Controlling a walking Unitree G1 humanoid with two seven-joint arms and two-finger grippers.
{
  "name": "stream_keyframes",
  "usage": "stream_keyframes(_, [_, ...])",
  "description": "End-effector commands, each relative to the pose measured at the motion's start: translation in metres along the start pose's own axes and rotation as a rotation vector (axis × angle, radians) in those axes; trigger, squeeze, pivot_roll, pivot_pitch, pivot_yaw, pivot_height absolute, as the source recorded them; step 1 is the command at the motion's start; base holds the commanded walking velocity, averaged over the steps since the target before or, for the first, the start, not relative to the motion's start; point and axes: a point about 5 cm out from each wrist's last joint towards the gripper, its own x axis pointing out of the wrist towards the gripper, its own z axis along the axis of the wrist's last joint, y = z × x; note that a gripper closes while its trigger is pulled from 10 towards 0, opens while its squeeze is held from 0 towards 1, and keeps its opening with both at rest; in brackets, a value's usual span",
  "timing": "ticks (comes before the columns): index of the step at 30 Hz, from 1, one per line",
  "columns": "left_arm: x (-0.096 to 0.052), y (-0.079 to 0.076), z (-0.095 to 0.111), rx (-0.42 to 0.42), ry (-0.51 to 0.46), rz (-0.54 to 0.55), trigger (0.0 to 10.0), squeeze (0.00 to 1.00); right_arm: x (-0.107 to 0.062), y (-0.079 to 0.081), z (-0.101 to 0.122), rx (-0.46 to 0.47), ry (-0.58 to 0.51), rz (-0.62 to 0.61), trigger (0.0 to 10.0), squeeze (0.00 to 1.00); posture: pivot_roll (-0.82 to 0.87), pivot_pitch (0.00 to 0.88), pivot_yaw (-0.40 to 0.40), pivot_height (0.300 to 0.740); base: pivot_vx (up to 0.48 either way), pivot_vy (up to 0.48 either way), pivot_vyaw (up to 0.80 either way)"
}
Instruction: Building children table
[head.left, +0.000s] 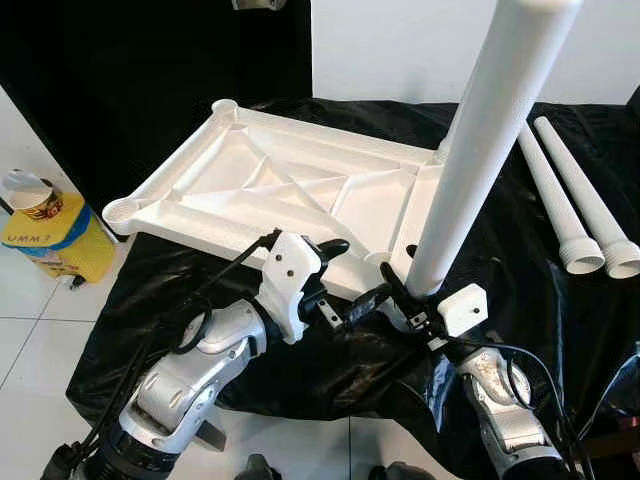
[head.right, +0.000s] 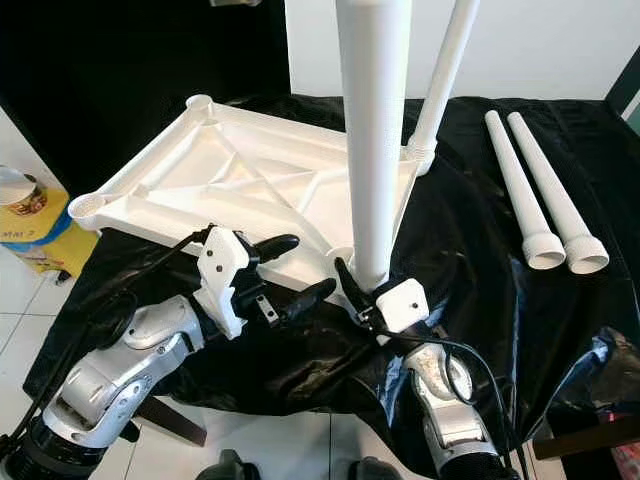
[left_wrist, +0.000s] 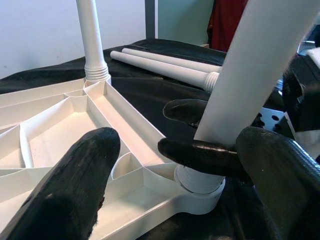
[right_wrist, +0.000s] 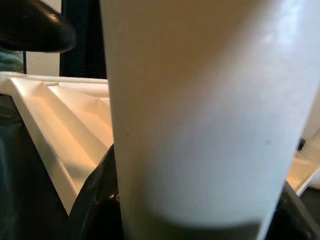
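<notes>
Black sheeting spread over a table on a white tiled floor, under a pale wall.

The black plastic sheet (head.left: 330, 370) lies draped over a table on glossy white floor tiles (head.left: 25, 300); a white wall (head.left: 400, 45) stands far right, a dark door (head.left: 130, 80) far left, and a yellow bag (head.left: 60, 240) sits left.

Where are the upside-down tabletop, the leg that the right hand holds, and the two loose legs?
tabletop (head.left: 250, 180), left eye view, ribbed underside.
held leg (head.right: 372, 150), right eye view, middle of shaft.
right hand (head.right: 362, 297), right eye view, at the leg's base.
loose legs (head.right: 535, 195), right eye view, shaft.
</notes>
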Motion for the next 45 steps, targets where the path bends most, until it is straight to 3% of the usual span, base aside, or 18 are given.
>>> stream_keyframes(1, [-0.002,-0.004,0.002,0.008,0.009,-0.085,10.0,0.0,-0.012,0.006,-0.027,0.134,0.183,-0.021,10.0,0.0,0.05,0.11,0.012,0.74,0.0,0.0,0.0])
stream_keyframes(5, [-0.002,-0.004,0.002,0.007,0.011,-0.084,10.0,0.0,-0.01,0.006,-0.031,0.183,0.246,-0.072,10.0,0.0,0.05,0.111,0.01,0.74,0.0,0.0,0.0])
stream_keyframes(21, [-0.003,-0.005,0.002,0.003,0.012,-0.083,10.0,0.0,-0.01,-0.007,-0.039,0.2,0.335,-0.201,10.0,0.0,0.05,0.105,0.008,0.74,0.0,0.0,0.0])
stream_keyframes(29, [-0.002,-0.005,0.001,0.004,0.011,-0.088,10.0,0.0,-0.008,-0.011,-0.042,0.186,0.395,-0.368,10.0,0.0,0.05,0.091,0.006,0.74,0.0,0.0,0.0])
stream_keyframes(33, [-0.002,-0.006,0.001,0.006,0.012,-0.088,10.0,0.0,-0.009,-0.011,-0.038,0.15,0.368,-0.442,10.0,0.0,0.05,0.084,0.005,0.74,0.0,0.0,0.0])
stream_keyframes(45, [-0.002,-0.005,0.001,0.011,0.012,-0.089,10.0,0.0,-0.017,-0.01,-0.026,0.092,0.264,-0.418,10.0,0.0,0.05,0.073,0.009,0.74,0.0,0.0,0.0])
